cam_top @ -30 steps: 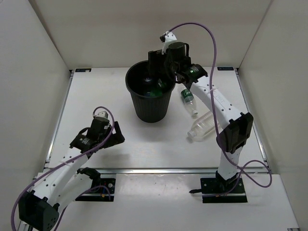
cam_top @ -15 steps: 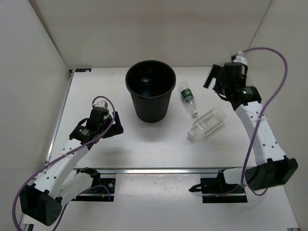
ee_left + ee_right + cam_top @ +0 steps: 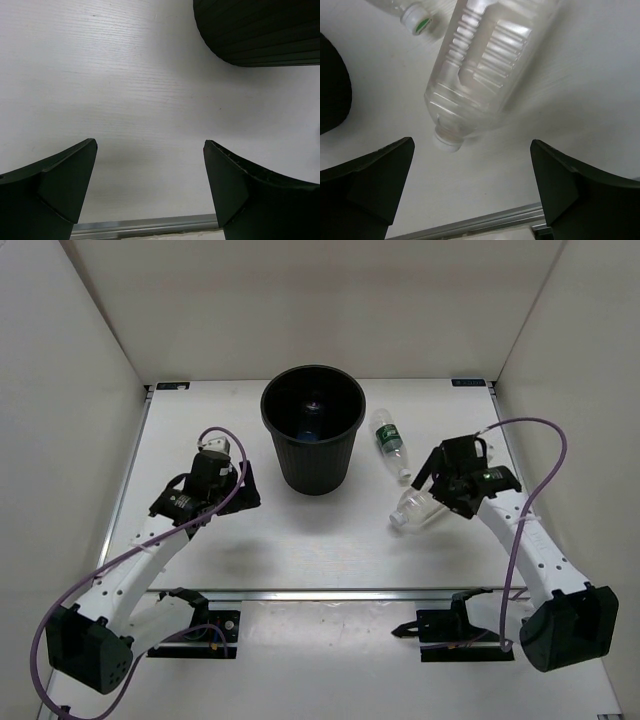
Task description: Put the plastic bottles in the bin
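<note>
Holds right tool released over big clear bottle on right side of desk, left tool released beside bin.

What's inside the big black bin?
Deep in the bin, a few faint bluish glints show at the bottom, maybe bottles. It's too dark in there to tell how many.

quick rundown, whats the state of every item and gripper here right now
bin: upright, open top, dim bluish shape inside, too dark to identify
green-label bottle: lying on the table right of the bin, capped
large clear bottle: lying on its side, capped, not gripped
left gripper: open, empty, over bare table
right gripper: open, empty, above the large clear bottle
</note>
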